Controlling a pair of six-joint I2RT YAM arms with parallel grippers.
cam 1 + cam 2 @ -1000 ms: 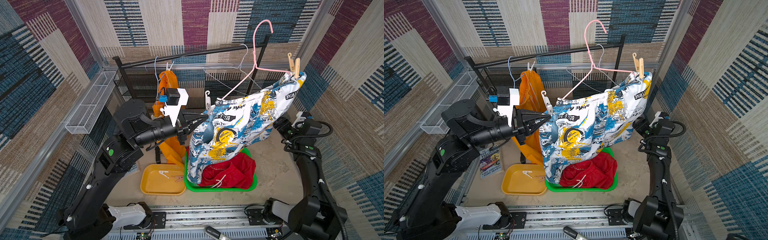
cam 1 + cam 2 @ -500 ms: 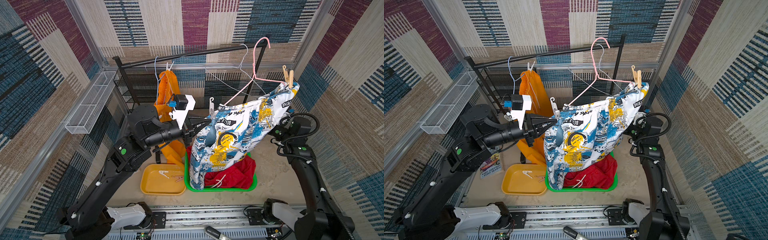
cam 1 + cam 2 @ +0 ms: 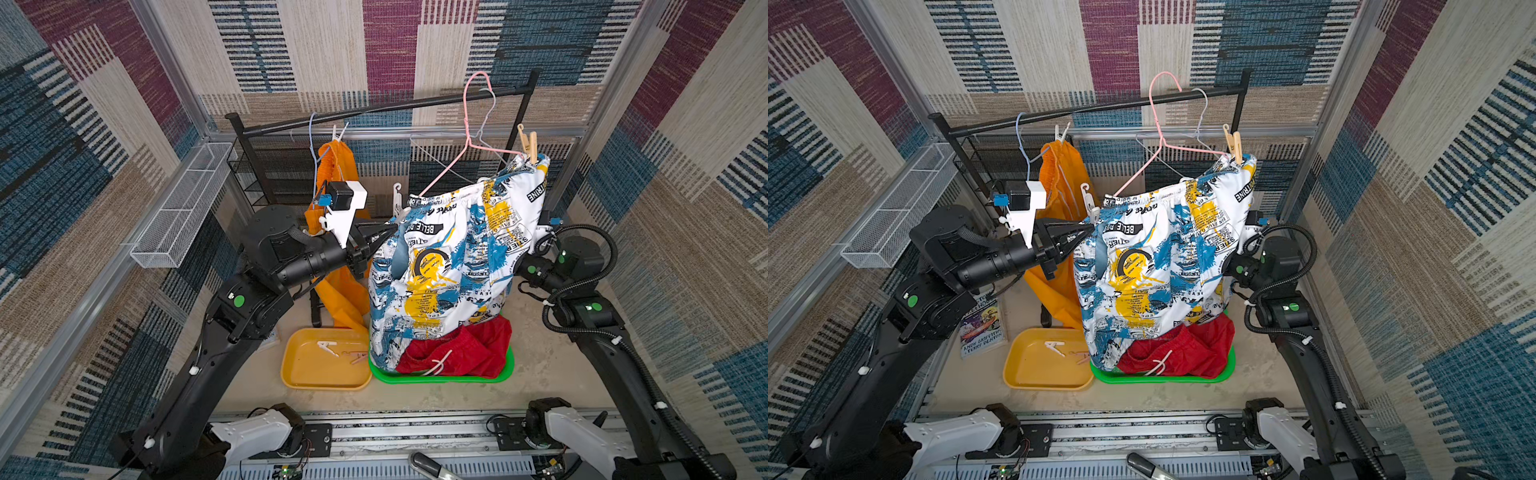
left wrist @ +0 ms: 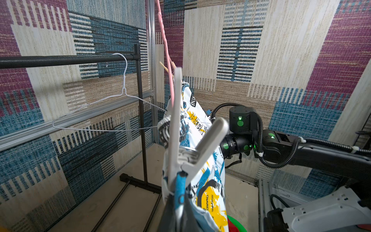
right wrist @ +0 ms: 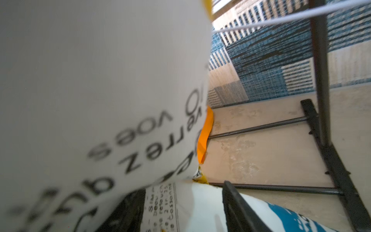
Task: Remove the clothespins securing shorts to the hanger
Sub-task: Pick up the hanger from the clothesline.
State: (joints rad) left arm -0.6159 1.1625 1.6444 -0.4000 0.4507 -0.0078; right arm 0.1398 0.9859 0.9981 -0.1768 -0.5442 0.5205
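Right tool (image 5: 180,198) mostly behind printed shorts (image 3: 449,257)

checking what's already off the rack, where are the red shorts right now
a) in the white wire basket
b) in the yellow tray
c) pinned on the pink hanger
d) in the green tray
d, the red shorts lie bunched in the green tray; the pink hanger carries the printed shorts, and the yellow tray holds loose clothespins.
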